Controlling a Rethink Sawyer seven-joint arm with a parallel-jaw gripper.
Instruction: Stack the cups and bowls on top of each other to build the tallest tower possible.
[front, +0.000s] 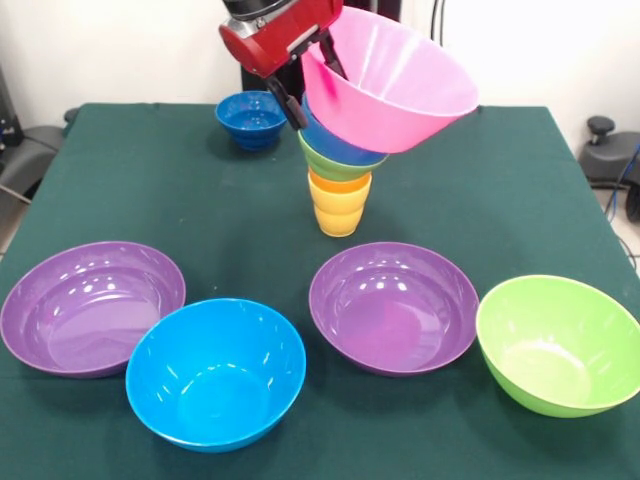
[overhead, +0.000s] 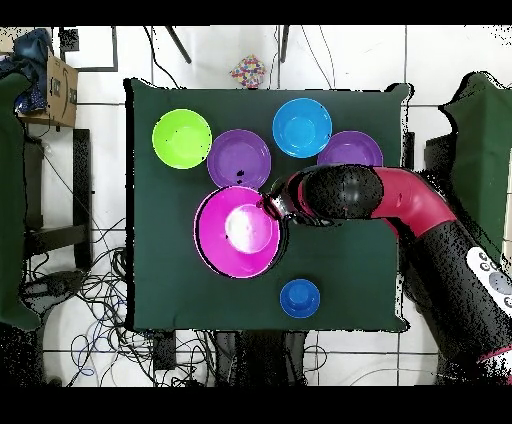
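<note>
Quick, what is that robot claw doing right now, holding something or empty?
Gripper: open at the rim of the large glossy pink plastic bowl, tilted atop the tower.

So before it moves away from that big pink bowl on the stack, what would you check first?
1. Grip on the pink bowl: none, the gripper is open at its rim.
2. Bowl level: not ok, it tilts steeply away from the gripper's side.
3. Bowl centred on the tower: cannot tell; in the overhead view it hides the whole stack.
4. Tower upright: ok, the orange and yellow cups stand straight under the small green bowl and the blue one above it.
5. Room around the base: ok, the nearest purple bowl lies apart from the cups.
</note>
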